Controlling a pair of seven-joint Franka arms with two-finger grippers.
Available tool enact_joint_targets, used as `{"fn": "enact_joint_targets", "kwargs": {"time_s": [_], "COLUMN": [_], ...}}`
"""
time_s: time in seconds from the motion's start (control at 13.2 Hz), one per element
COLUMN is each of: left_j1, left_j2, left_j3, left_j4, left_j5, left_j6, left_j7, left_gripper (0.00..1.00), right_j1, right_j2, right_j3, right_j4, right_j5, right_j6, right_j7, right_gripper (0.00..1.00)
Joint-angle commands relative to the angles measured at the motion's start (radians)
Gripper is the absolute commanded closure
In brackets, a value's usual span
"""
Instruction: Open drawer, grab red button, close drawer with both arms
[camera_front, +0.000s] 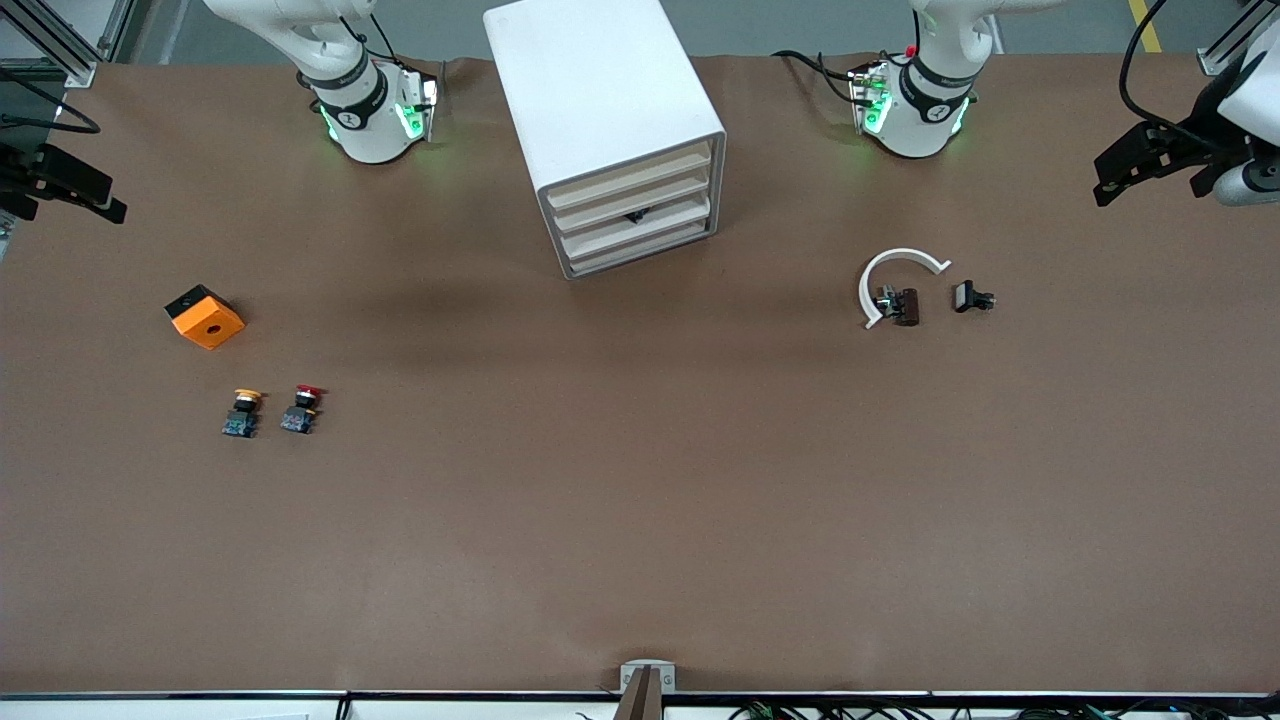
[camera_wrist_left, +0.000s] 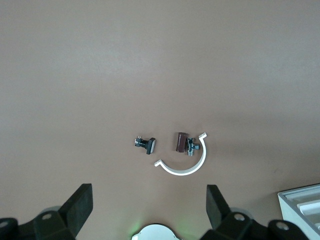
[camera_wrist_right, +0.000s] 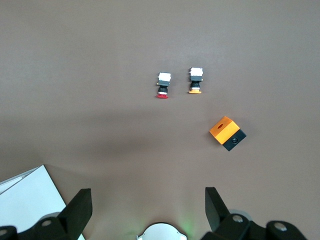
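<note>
No step of the task appears done. The white drawer cabinet (camera_front: 608, 130) stands at upper centre of the front view with all its drawers flush; none is pulled out. The button (camera_front: 301, 409) lies on the bare table (camera_front: 640, 520) at left of centre in that view, toward the right arm's end, untouched and well apart from the cabinet. It is small: a round red cap on a black body with a bluish base, lying on its side, with the cap toward the robots' side. Just beside it lies a like button with a yellow-orange cap (camera_front: 241, 412), and higher in the frame an orange cube (camera_front: 204, 316). The right gripper (camera_wrist_right: 145, 207) hangs above this group with its fingers spread wide and empty; the left gripper (camera_wrist_left: 147, 202), likewise spread and empty, hangs over a white curved part (camera_front: 893, 280) and two small dark parts (camera_front: 973, 297) at right of the front view. Both arms appear to wait. In my judgement opening, grabbing and closing all remain.
</note>
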Motion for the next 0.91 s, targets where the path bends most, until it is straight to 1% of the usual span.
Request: {"fn": "enact_joint_targets", "kwargs": {"time_s": [0.0,0.53,0.83], "left_j1": [0.003,0.009,0.011], "left_j2": [0.008,0.017,0.029], "left_j3": [-0.004,0.004,0.004], "left_j4": [0.011,0.062,0.06], "left_j5": [0.003,0.001,0.003], "left_j6": [0.008,0.002,-0.001], "left_j7": [-0.002,-0.002,0.005], "left_gripper": [0.0,0.0,0.0], "right_j1": [-0.013,-0.01,-0.009], "right_j2": [-0.027,-0.027,-0.028], "right_j3": [0.006,0.009,0.012], "right_j4": [-0.03,-0.03,-0.03], "right_j5": [0.01,0.01,0.01], "right_j6": [0.014,0.02,0.02], "right_j7": [0.001,0.001,0.001], "right_gripper": [0.0,0.0,0.0]}}
